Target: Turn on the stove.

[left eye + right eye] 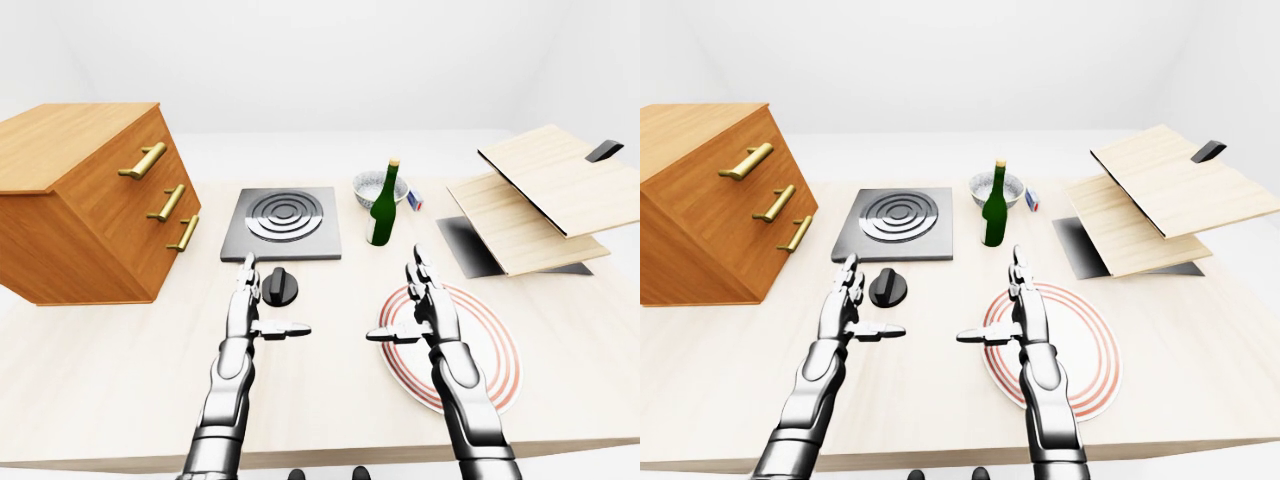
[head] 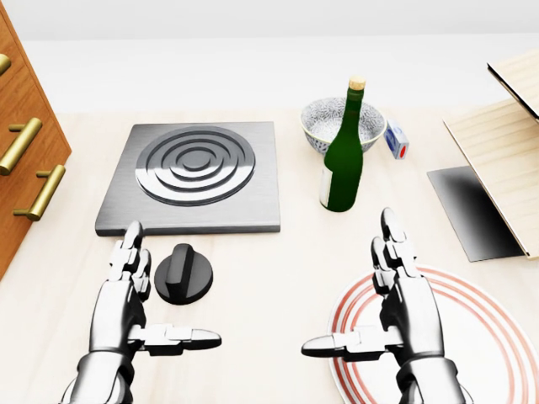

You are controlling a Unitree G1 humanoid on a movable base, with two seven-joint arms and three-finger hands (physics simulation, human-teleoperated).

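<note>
Pale wood covers the tabletop (image 2: 278,252) that we see in all three views. On it, in the upper left part of the head view, lies the stove (image 2: 194,177), a flat grey square plate with dark rings in its middle. Just below the stove, apart from it, stands its black round knob (image 2: 184,273) with a raised bar on top.

Our left hand (image 2: 135,311) is just beside the knob, on its left, with the fingers stretched out toward the top of the view and the thumb pointing to the right under the knob. The hand is wide open and holds nothing; we cannot tell if a finger touches the knob. Our right hand (image 2: 396,307) is open in the same way, empty, over the left edge of a white plate (image 2: 480,337) with red rings.

To the right of the stove stands a green bottle (image 2: 343,164), upright, and behind it a patterned bowl (image 2: 324,118). A wooden chest of drawers (image 1: 90,210) with brass handles stands at the left, and light wooden boards (image 1: 540,200) at the right.
</note>
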